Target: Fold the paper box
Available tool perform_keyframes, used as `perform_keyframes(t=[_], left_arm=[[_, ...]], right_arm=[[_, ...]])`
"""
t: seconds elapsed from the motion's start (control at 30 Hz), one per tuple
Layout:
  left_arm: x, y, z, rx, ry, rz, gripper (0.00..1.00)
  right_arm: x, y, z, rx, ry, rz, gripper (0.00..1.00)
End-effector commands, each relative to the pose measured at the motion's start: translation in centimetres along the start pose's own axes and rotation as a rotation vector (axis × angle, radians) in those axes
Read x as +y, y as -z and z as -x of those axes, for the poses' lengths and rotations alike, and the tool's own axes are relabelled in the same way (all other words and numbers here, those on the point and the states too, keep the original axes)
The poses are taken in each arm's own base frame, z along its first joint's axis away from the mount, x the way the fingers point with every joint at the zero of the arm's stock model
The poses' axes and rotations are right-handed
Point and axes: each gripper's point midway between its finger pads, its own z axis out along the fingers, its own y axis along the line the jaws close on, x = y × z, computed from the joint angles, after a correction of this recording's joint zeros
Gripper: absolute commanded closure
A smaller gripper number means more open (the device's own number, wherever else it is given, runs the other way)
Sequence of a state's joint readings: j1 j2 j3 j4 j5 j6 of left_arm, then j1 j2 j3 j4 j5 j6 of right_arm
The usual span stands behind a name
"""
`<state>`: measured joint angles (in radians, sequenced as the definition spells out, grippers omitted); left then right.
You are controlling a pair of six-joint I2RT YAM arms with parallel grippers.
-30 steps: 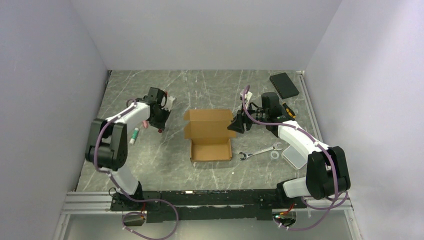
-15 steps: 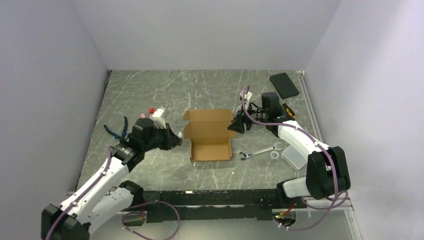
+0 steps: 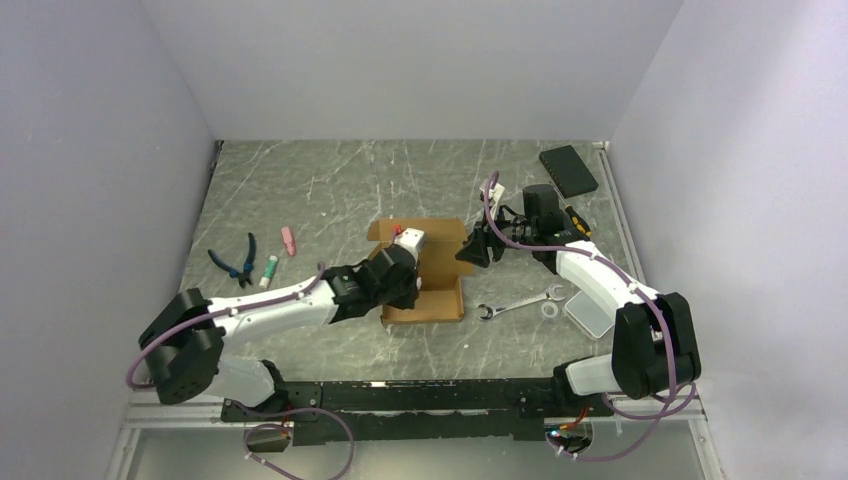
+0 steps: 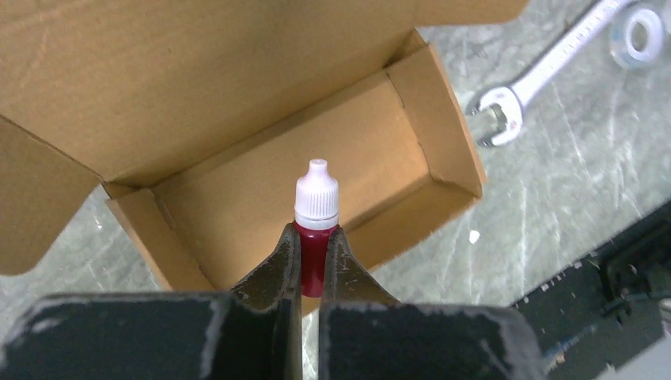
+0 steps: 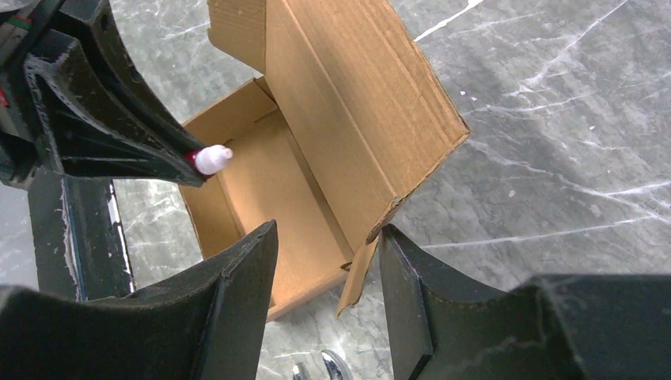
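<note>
Saw grey marbled table [image 3: 300, 180] inside a white-walled enclosure. Found left gripper [image 4: 314, 241] clamped tight on a small red dropper bottle [image 4: 316, 202], white cap poking out past the fingertips. Had that bottle poised over the open tray of the paper box [image 4: 261, 198]; couldn't tell whether clear of the cardboard or touching. Found the box mid-table, tray walls already up, lid open on the far side, side flaps loose. Found right gripper [image 5: 328, 233] spread about halfway, jaws astride the lid's right side flap, nothing pinched. Noted a spanner [image 3: 518, 303] and a clear plastic case [image 3: 588, 315] just right of the box, a black pad [image 3: 568, 169] in the far right corner, pliers [image 3: 235, 260] well off to the left.

Risks, as judged from here. Reckoned bottle and left arm squarely in the lid's path; expected a jam on any lid swing. Expected a release there to drop the bottle into the tray and get it folded in. Read the flap as merely straddled, so reckoned on slip-out at the first pull. Saw nothing pinning the light box; figured on a skid toward the spanner from any sideways shove.
</note>
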<state>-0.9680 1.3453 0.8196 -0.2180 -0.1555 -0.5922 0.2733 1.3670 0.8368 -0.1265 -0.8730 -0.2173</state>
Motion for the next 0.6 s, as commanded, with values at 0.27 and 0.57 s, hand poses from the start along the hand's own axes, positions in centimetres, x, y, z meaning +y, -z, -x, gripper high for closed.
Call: perform_keyframes(t=[0.27, 0.57], left_arm=[[1.7, -0.2, 0.3, 0.011, 0.002, 0.260, 0.72], [2.0, 2.7, 0.4, -0.019, 0.024, 0.229, 0.56]], right_arm=[[0.3, 0.4, 2.2, -0.042, 0.059, 0.019, 0.47], [0.2, 0.4, 2.1, -0.042, 0.059, 0.017, 0.47]])
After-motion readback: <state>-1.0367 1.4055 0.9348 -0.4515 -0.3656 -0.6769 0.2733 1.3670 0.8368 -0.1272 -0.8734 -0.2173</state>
